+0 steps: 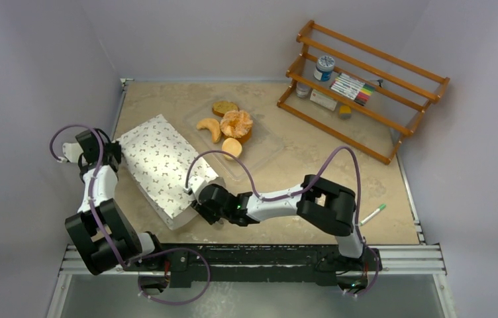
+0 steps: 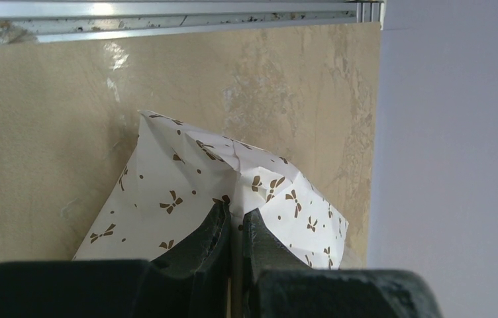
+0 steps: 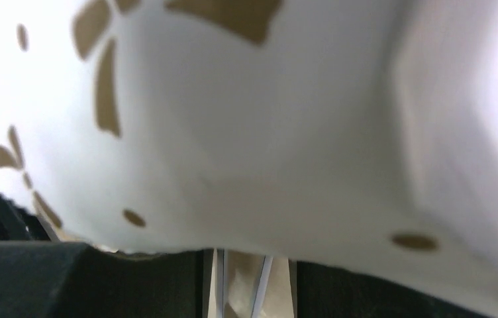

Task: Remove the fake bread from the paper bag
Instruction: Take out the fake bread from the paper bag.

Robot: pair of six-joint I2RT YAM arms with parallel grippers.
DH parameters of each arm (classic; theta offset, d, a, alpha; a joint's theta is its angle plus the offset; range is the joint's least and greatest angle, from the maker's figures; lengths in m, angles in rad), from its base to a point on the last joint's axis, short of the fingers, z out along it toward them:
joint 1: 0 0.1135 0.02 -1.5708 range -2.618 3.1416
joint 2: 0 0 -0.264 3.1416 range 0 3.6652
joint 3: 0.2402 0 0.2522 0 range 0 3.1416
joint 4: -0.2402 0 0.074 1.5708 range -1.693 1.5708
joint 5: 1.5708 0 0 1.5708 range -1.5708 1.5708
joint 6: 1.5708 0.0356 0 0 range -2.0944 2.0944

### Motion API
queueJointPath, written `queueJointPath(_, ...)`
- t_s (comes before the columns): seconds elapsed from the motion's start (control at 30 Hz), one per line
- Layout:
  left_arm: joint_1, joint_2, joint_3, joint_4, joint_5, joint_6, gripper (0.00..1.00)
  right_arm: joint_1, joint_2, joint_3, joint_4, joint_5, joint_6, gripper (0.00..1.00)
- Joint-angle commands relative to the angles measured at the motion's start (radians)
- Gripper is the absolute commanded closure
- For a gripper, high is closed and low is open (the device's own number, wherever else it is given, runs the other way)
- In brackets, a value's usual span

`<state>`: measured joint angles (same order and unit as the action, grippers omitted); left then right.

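Here's the paper bag point(image 1: 160, 162) lying slantwise on the worktop point(image 1: 286, 192), with an arm at each end of it. The left tool point(image 2: 236, 215) is at the bag's far-left corner. Its two fingers are pressed almost together with a fold of the printed paper pinched between them, a good firm bite. The right tool point(image 1: 199, 197) is up against the bag's near-right end. Its own camera is smothered in blurred white paper, so I cannot tell whether it has closed on the edge or merely touches it.

The fake bread point(image 1: 236, 124) lies out on a clear tray point(image 1: 263, 142) just beyond the bag's far-right side. I count five pieces: a croissant, a swirled bun, a brown slice, a small roll and another brown piece partly under the bun. Nothing shows whether any piece is inside the bag.

To my eye this is the emptying step, and close to finished. To do it well, hold the left pinch tight and raise that corner gently, so anything within slides toward the bag's near-right end. The right tool should steady that end without crushing it flat. The paper looks thin, and a jerk could tear it at the pinch.

Watch the right arm's purple cable point(image 1: 223, 154) looping above the bag's near-right corner, since it could catch the paper as it rises. A wooden rack point(image 1: 379, 53) stands well beyond the bag to the far right, and a marker pen point(image 1: 372, 215) lies well off to the bag's right. Neither is in the way.
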<state>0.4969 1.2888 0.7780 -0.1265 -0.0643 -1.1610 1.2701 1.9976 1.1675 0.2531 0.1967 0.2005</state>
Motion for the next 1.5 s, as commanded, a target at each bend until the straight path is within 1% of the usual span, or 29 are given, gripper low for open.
queueJointPath(0.0,-0.011,-0.043,-0.03,0.061,0.003,-0.101,1.0,-0.005,-0.091,-0.01,-0.107,0.024,0.014,1.0)
queueJointPath(0.2,-0.012,-0.069,-0.05,0.075,-0.024,-0.149,1.0,-0.002,-0.152,-0.029,-0.153,0.011,0.039,1.0)
queueJointPath(0.27,-0.013,-0.068,-0.046,0.073,-0.017,-0.15,1.0,-0.002,-0.148,-0.031,-0.142,0.012,0.046,1.0)
queueJointPath(0.3,-0.015,-0.07,-0.045,0.071,-0.015,-0.147,1.0,-0.002,-0.134,-0.021,-0.142,0.004,0.05,0.98)
queueJointPath(0.37,-0.021,-0.074,-0.045,0.065,-0.015,-0.142,1.0,-0.002,-0.089,0.008,-0.149,-0.017,0.045,0.88)
queueJointPath(0.5,-0.036,-0.085,-0.049,0.052,-0.015,-0.133,1.0,-0.002,-0.027,0.021,-0.099,-0.024,0.051,0.7)
queueJointPath(0.57,-0.039,-0.094,-0.049,0.045,-0.017,-0.129,1.0,-0.002,-0.005,0.028,-0.084,-0.044,0.049,0.66)
queueJointPath(0.8,-0.054,-0.115,-0.062,0.03,-0.023,-0.124,1.0,-0.003,0.04,0.047,-0.048,-0.045,0.061,0.39)
queueJointPath(0.87,-0.058,-0.118,-0.066,0.029,-0.022,-0.124,1.0,-0.003,0.052,0.052,-0.047,-0.048,0.063,0.36)
queueJointPath(0.97,-0.062,-0.122,-0.068,0.027,-0.025,-0.123,1.0,-0.003,0.064,0.055,-0.049,-0.045,0.069,0.39)
queueJointPath(1.0,-0.063,-0.123,-0.069,0.027,-0.025,-0.123,1.0,-0.003,0.066,0.056,-0.055,-0.042,0.072,0.42)
queueJointPath(1.07,-0.064,-0.124,-0.069,0.026,-0.028,-0.124,1.0,-0.003,0.069,0.057,-0.07,-0.038,0.077,0.57)
queueJointPath(1.13,-0.064,-0.127,-0.071,0.025,-0.032,-0.123,1.0,-0.003,0.066,0.052,-0.082,-0.028,0.082,0.78)
queueJointPath(1.17,-0.064,-0.127,-0.07,0.024,-0.037,-0.123,1.0,-0.003,0.061,0.049,-0.093,-0.021,0.084,0.85)
queueJointPath(1.23,-0.064,-0.13,-0.069,0.024,-0.044,-0.123,1.0,-0.003,0.045,0.041,-0.112,-0.01,0.091,0.93)
queueJointPath(1.37,-0.064,-0.133,-0.065,0.023,-0.069,-0.137,1.0,-0.003,-0.013,0.02,-0.161,0.012,0.109,1.0)
queueJointPath(1.47,-0.064,-0.134,-0.065,0.04,-0.084,-0.159,1.0,-0.002,-0.065,-0.001,-0.202,0.038,0.123,1.0)
